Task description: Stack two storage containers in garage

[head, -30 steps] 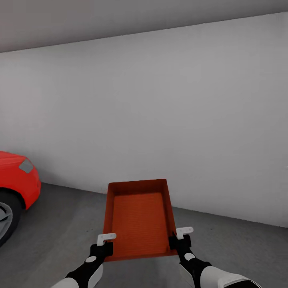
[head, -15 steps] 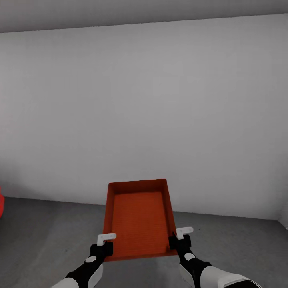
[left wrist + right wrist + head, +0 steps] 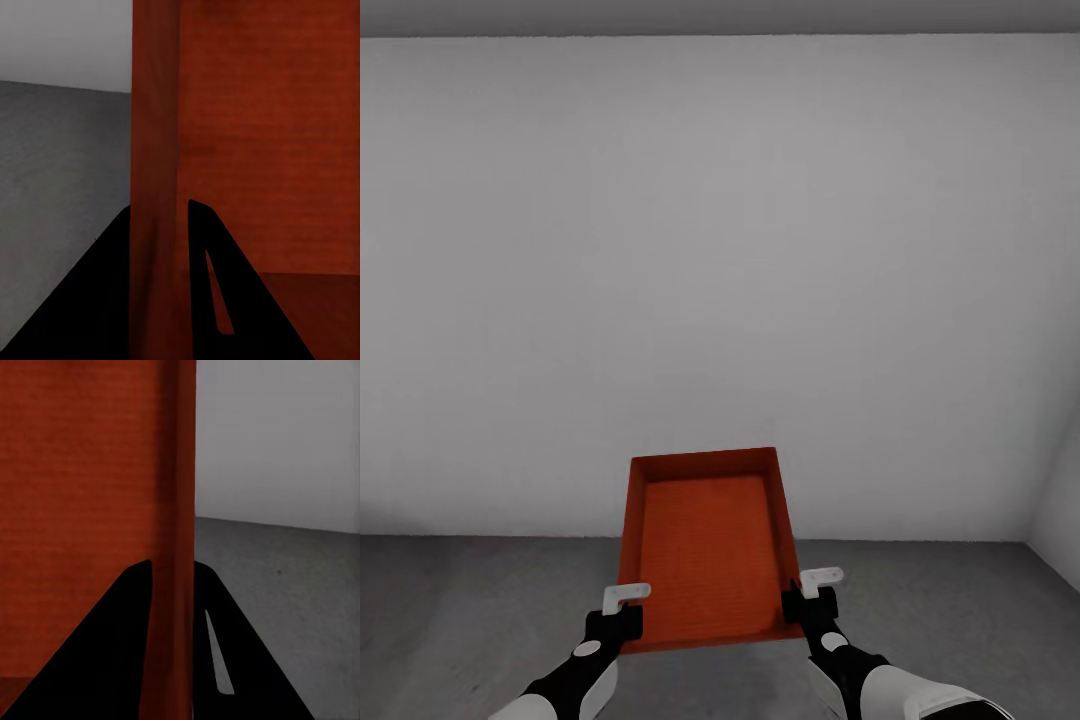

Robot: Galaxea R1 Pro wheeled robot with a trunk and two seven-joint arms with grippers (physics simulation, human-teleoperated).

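One storage container (image 3: 707, 545), an orange-red open bin, is held out in front of the robot in the head view, above the dark grey floor (image 3: 470, 610) of the garage. It is empty, with its long sides running away from the camera. The left gripper (image 3: 626, 597) grips the container's near left corner and the right gripper (image 3: 820, 580) grips its near right corner; a white finger tip shows at each, lying over the rim. Both black forearms reach up from the lower edge of the view. Behind the container stands a plain white wall (image 3: 720, 280), which meets the floor in a level line, and a strip of grey ceiling (image 3: 720, 15) runs along the top. At the far right a second wall (image 3: 1060, 500) comes in to form a corner.

From the left wrist view, the two black fingers (image 3: 210, 300) of the left gripper straddle the container's upright side wall (image 3: 154, 150), one finger on either face, closed on it. The broad orange-red surface of the bin (image 3: 270, 135) lies to one side of that wall and grey floor (image 3: 60, 180) to the other.

From the right wrist view, the right gripper's black fingers (image 3: 214, 652) likewise clamp the container's thin side wall (image 3: 178, 510), one on each face. Orange-red bin surface (image 3: 75, 495) lies on one side; grey floor (image 3: 277, 585) and white wall (image 3: 277, 435) show on the other.
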